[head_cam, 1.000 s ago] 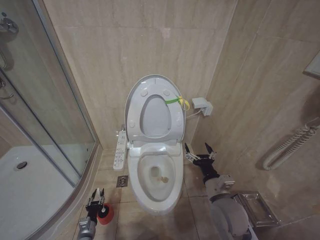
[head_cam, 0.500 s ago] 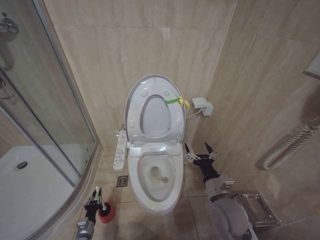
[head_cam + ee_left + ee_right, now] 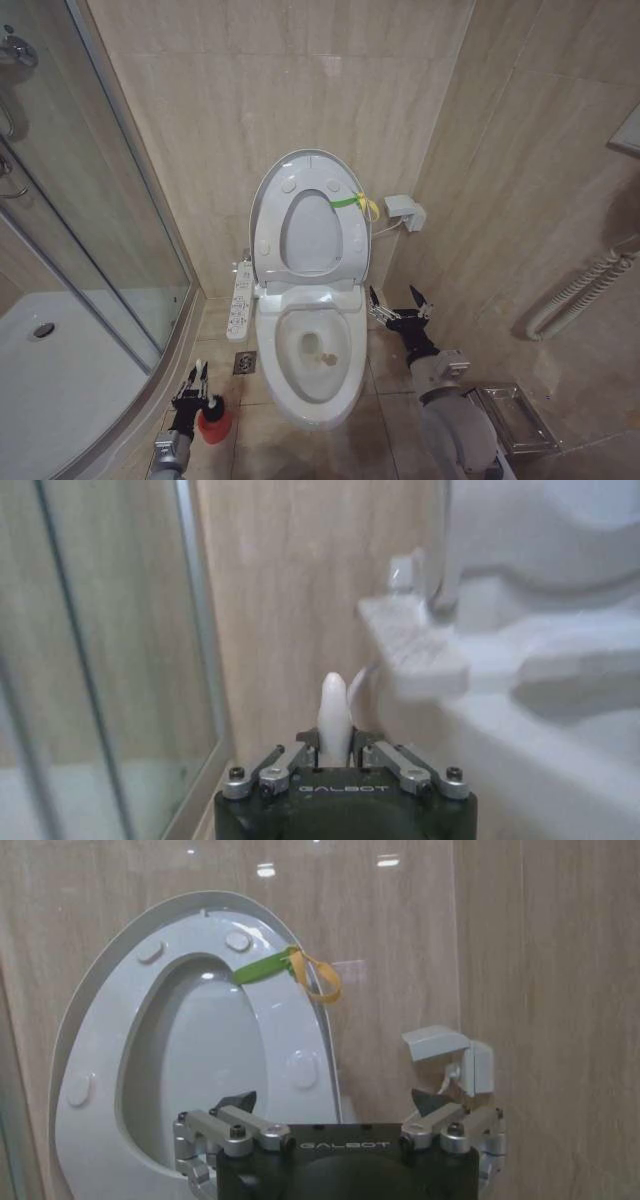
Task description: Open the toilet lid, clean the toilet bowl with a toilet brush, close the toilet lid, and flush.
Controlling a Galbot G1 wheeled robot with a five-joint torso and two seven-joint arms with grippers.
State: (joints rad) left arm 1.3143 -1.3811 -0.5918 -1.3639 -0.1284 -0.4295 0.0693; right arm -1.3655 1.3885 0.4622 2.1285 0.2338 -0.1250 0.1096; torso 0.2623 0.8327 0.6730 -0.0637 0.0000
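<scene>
The toilet lid [image 3: 310, 235] stands raised against the back wall with the ring seat [image 3: 268, 240] folded up onto it, and a yellow-green band [image 3: 347, 200] is tied at its edge. Below lies the uncovered toilet bowl [image 3: 312, 350] with its side control panel [image 3: 240, 300]. My left gripper [image 3: 193, 382] is low on the floor left of the bowl, just above the red holder cup [image 3: 214, 424]. In the left wrist view that gripper [image 3: 333, 744] is shut on the white handle of the toilet brush [image 3: 333, 697]. My right gripper [image 3: 400, 303] hovers open to the right of the bowl, facing the lid [image 3: 190, 1050].
A glass shower door [image 3: 100, 200] and white shower tray [image 3: 50, 370] close off the left. A floor drain [image 3: 244, 362] sits beside the bowl. A white wall box [image 3: 404, 210], a coiled hose [image 3: 580, 290] and a metal floor rack [image 3: 515, 415] are on the right.
My left gripper's fingers have drawn together and it has risen slightly above the red cup. The right arm has not moved.
</scene>
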